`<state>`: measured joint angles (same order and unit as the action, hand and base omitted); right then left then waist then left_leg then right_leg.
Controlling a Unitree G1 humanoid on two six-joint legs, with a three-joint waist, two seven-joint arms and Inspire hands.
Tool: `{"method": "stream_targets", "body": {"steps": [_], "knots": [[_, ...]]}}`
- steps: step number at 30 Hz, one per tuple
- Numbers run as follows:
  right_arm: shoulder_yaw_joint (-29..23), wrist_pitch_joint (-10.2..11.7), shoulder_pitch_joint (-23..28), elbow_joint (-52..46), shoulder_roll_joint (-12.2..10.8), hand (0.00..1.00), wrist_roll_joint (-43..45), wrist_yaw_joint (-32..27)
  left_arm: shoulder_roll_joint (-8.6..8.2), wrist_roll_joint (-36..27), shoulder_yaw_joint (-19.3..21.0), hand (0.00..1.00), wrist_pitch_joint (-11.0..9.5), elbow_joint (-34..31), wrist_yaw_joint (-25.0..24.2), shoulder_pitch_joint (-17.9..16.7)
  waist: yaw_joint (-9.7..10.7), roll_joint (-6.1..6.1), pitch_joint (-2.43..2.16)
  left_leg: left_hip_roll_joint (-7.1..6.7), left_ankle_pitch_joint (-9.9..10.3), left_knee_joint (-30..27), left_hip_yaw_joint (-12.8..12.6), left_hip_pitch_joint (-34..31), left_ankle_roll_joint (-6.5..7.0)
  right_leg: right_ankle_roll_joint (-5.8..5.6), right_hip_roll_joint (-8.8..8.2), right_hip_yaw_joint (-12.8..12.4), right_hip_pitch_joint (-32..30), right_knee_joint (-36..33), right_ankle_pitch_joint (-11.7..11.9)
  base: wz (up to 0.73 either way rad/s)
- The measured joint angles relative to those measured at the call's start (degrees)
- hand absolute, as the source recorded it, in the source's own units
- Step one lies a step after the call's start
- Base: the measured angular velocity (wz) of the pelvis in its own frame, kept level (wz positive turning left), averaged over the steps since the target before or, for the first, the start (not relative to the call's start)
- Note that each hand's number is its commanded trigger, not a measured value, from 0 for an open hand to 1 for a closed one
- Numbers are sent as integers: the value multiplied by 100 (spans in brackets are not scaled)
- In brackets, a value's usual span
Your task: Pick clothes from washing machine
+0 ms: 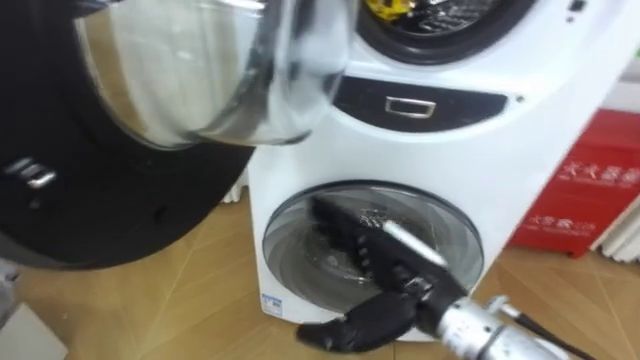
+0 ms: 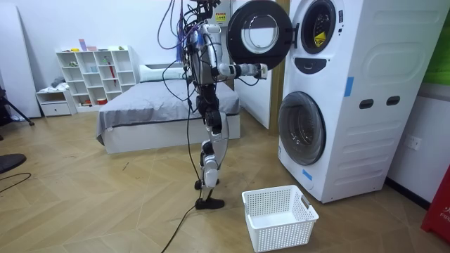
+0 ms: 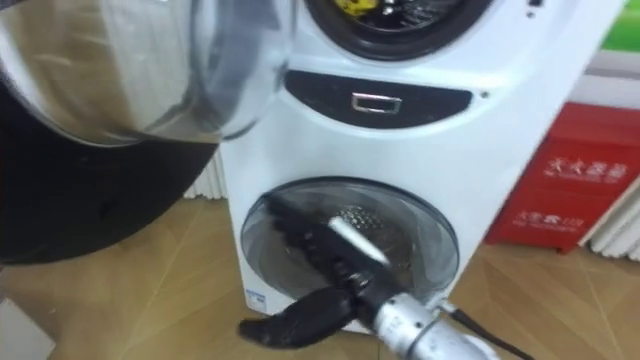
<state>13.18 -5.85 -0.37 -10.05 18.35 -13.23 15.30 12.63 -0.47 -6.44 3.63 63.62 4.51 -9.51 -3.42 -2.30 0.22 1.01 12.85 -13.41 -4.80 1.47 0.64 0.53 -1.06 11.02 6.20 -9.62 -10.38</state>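
Clothes, likely the yellow bit in the drum above the right hand, should be soft and light. Pinch any loose fold. Hand is spread flat, empty.

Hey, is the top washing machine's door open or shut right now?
Open. The upper door is swung out to the side, clear of its drum opening, and something yellow shows inside.

The upper drum opening is left uncovered. Its left side is crowded by the swung-open door. The lower door is shut.
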Motion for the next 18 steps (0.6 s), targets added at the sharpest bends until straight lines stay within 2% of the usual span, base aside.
{"method": "stream_targets", "body": {"steps": [6,10,18], "knots": [[-401,0,1,3,-5,0,-23,-451,-26,2,36,0,-6,39,18,-30,35,-104,-33,21,-9,1,-69,38,-14,0,12,-28,37,-1,0,-6],[-540,1,-7,-242,-16,0,-23,-602,-2,6,99,0,-9,52,19,-114,51,-151,-23,21,-7,35,-89,95,-12,0,16,-56,100,-2,0,-2],[-586,130,-189,-790,-17,0,-19,-671,-26,1,118,0,0,57,107,-143,5,-131,-9,38,-5,-21,-91,68,-16,0,27,-87,85,-13,0,0]]}}
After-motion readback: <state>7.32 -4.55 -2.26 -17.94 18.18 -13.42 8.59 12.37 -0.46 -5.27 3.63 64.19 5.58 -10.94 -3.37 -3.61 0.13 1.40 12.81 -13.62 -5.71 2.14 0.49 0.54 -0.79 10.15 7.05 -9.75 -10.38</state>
